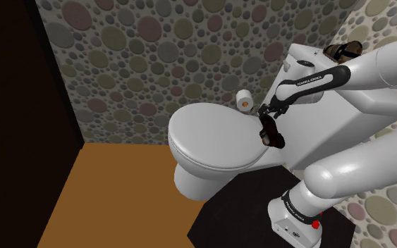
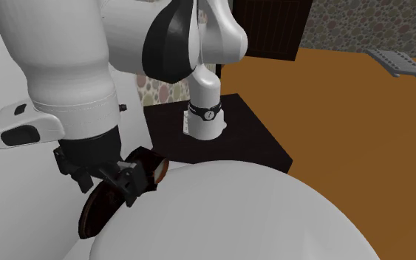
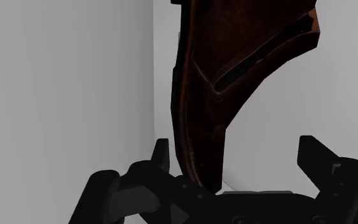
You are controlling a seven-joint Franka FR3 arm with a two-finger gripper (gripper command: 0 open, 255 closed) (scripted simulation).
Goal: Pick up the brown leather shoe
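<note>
- Plainly, the brown shoe [image 3: 228,83] is found between the fingers of the tool [image 3: 238,151]. It is stood on edge with its narrow end reaching down toward the palm. It is seen close to one finger [image 3: 161,156] and apart from the other.
- The fingers are set apart, so the shoe is judged not yet clamped. Whether it rests on something beneath cannot be told.
- The shoe is judged light, stiff along the sole and softer in the upper. Its smooth, glossy skin may slip between hard pads, but it is not thought fragile.
- A hold across sole and upper near the middle is judged best, where the body is thin and balance is kept. A pinch at the tapering tip could let it swing or slide out.
- Just beside the tool the white toilet lid [image 1: 211,137] is seen, with the cistern [image 1: 306,53] on the tool's other side.
- Well beyond the tool, a paper roll [image 1: 245,100] is seen by the spotted wall [image 1: 154,42].
</note>
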